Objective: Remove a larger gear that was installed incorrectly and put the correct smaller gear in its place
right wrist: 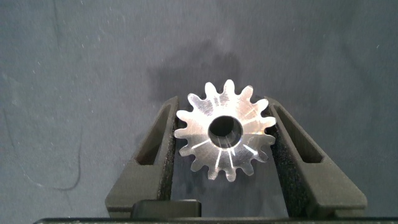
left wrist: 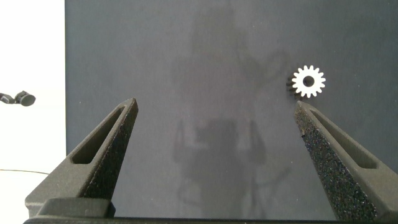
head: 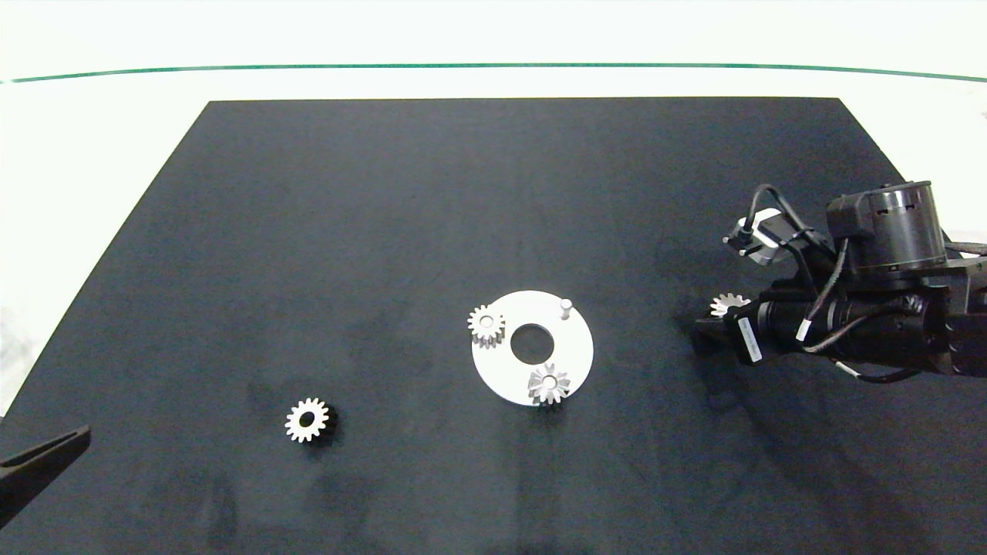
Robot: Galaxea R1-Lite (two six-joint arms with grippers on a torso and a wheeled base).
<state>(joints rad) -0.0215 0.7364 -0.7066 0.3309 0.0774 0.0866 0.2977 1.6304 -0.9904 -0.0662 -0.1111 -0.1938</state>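
Left gripper (left wrist: 214, 134) parked wide open, empty; smaller gear (head: 308, 420) lying on the table well below its fingertips. Right gripper (right wrist: 225, 134) clamped on larger gear (right wrist: 224, 129) by opposite tooth tips. Judged heavy, rigid, slick metal; flank grip across teeth advisable.

In the head view, the right arm (head: 848, 324) covers most of the larger gear (head: 727, 304), leaving only a few teeth showing. The left gripper (head: 42, 459) is cut by the picture's edge, only one fingertip visible.
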